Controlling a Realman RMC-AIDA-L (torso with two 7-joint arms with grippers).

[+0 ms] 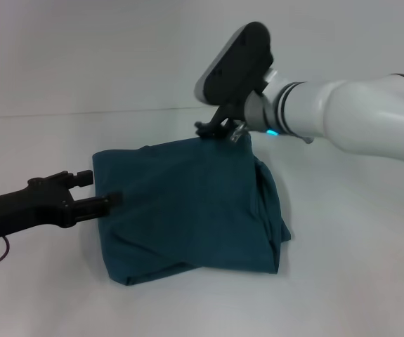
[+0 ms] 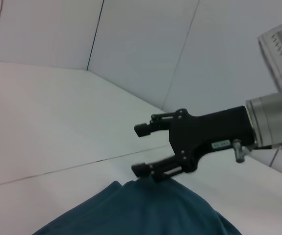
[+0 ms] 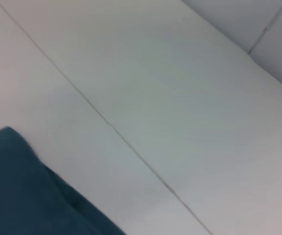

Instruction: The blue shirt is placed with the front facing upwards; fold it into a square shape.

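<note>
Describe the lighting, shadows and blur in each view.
Head view: soft even light, faint shadow under the shirt, left gripper sharp. Left wrist view: sharp on the right gripper, a cyan light glowing on its wrist. Right wrist view: soft, shirt edge smeared, table evenly lit.

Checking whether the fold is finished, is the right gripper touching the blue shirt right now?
Not touching. In the left wrist view the right gripper has its jaws open, and the lower jaw hovers above the blue shirt.

blue shirt (image 1: 187, 210) folded so collar, label and chest lettering hidden, left gripper (image 1: 100, 189) arm cut off at head view's edge, right gripper (image 1: 219, 130) fingertips partly hidden behind its own wrist housing
</note>
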